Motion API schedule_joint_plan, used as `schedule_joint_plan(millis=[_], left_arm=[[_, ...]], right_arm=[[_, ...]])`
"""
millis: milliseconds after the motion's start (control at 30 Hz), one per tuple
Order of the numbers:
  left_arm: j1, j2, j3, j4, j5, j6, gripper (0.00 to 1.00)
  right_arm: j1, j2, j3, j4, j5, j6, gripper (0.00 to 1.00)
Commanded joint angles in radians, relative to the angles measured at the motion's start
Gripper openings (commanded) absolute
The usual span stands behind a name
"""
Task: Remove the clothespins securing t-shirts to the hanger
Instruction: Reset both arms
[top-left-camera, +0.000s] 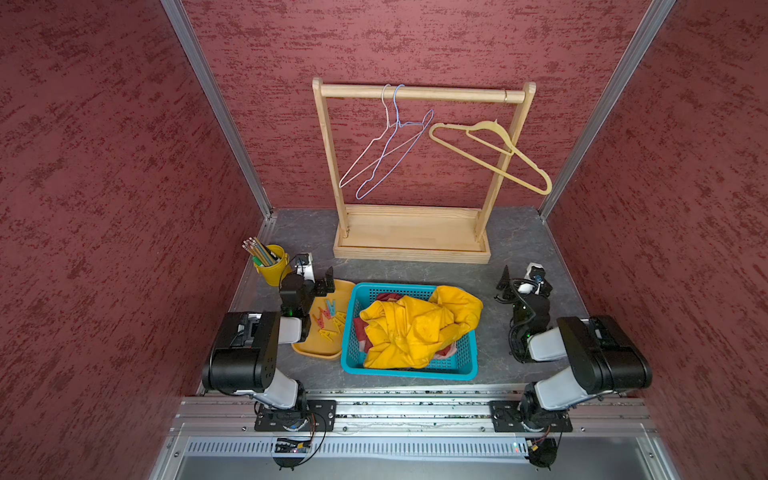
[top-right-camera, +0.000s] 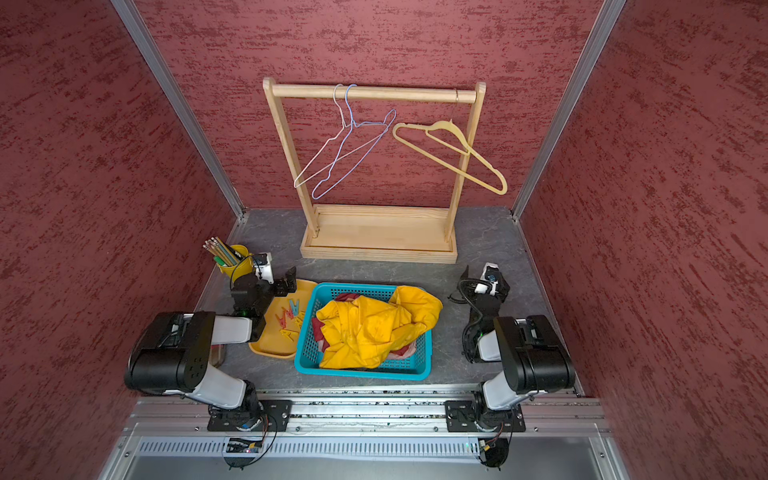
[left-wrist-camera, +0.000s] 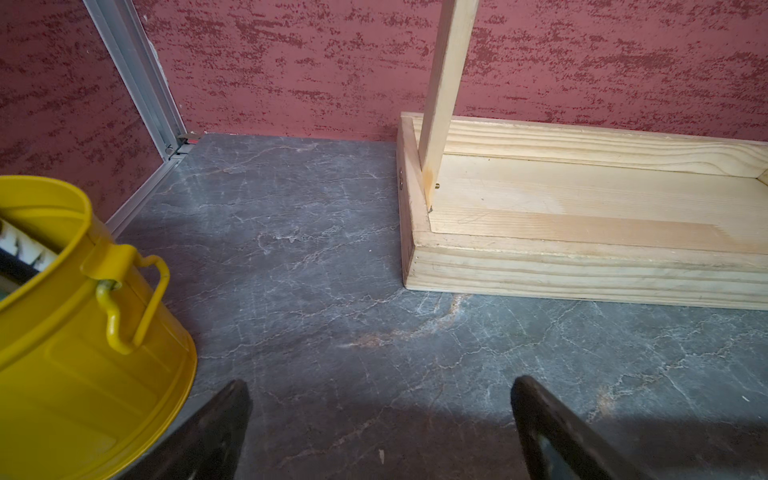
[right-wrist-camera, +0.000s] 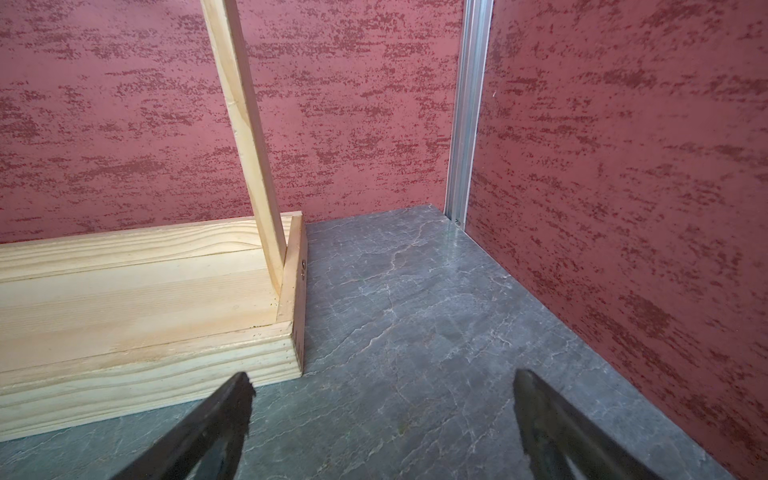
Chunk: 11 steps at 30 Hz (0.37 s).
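Both pincers gape empty over the worktop (left-wrist-camera: 311, 249): left pincer (left-wrist-camera: 380, 395), right pincer (right-wrist-camera: 382, 386). The clothespins (top-left-camera: 328, 318) lie loose on the yellow tray (top-left-camera: 316, 351), and the t-shirts (top-left-camera: 415, 328) are heaped in the blue basket (top-left-camera: 409, 371) beside it.

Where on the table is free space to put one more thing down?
Free: the table strip between the rack base and the blue basket, and the corner right of that base. Crowded: left of the basket, with tray, yellow bucket and left arm.
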Motion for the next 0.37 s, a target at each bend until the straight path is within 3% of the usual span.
schedule_joint_plan(millis=[0, 333], left_arm=[[0.003, -0.005, 0.013, 0.016, 0.003, -0.001, 1.0], [0.004, -0.005, 0.014, 0.016, 0.003, 0.0, 0.99]], right_arm=[[-0.007, 0.003, 0.009, 0.037, -0.008, 0.015, 0.99], [-0.008, 0.003, 0.012, 0.034, -0.011, 0.015, 0.99]])
